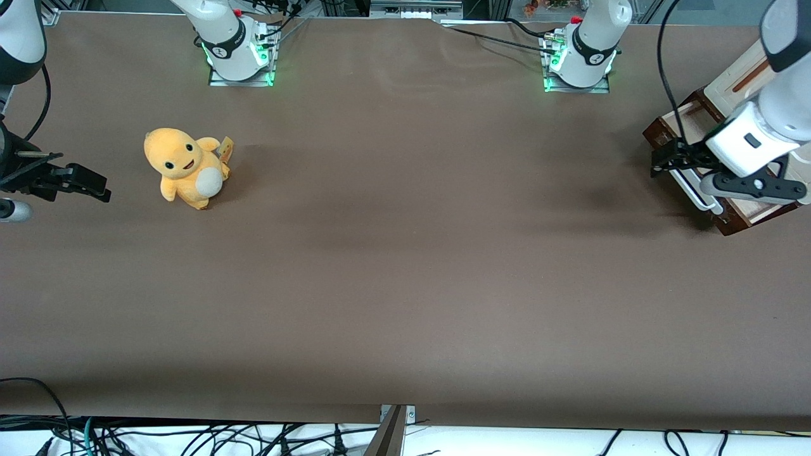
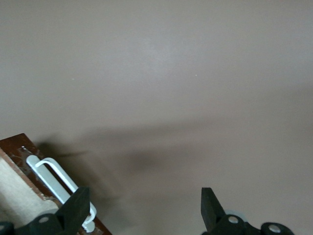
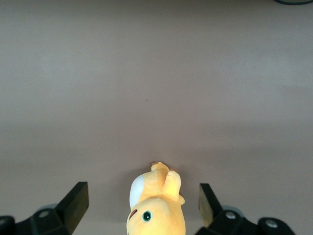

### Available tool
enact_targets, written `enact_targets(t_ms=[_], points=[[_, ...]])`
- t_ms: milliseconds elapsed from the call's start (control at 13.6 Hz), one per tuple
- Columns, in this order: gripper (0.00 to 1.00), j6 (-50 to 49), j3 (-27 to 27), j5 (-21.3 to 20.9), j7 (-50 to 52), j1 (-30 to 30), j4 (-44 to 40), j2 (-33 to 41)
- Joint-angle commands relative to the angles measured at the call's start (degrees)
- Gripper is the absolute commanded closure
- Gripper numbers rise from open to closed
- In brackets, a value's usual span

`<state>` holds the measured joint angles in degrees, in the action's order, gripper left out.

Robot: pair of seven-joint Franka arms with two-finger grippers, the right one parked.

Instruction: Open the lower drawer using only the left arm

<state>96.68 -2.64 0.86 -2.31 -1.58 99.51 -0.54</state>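
The lower drawer (image 1: 735, 223) stands at the working arm's end of the table, slid out of the cream cabinet (image 1: 738, 76) so that its pale tan inside shows. Its long white bar handle (image 1: 692, 191) runs along the dark brown front. My left arm's gripper (image 1: 664, 161) hangs just in front of the drawer, by the handle's end farther from the front camera. In the left wrist view the gripper (image 2: 144, 208) is open, with only bare table between its fingers. One finger (image 2: 77, 205) overlaps the handle (image 2: 51, 176) on the drawer front (image 2: 17, 146).
A yellow plush toy (image 1: 185, 167) sits toward the parked arm's end of the table. Two white arm bases with green lights (image 1: 236, 54) (image 1: 580, 60) stand along the table edge farthest from the front camera. Brown tabletop (image 1: 405, 253) stretches between them.
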Motion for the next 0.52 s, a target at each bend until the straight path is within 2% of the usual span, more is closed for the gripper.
enact_targets(t_ms=[0, 221, 443], points=[[0.0, 0.88, -3.5, -2.43, 2.74, 2.54, 0.87, 2.3], [0.0, -2.19, -3.78, -1.74, 3.81, 3.34, -0.28, 4.22], [0.0, -2.29, -3.6, -1.91, 3.02, 2.64, -0.8, 2.57]])
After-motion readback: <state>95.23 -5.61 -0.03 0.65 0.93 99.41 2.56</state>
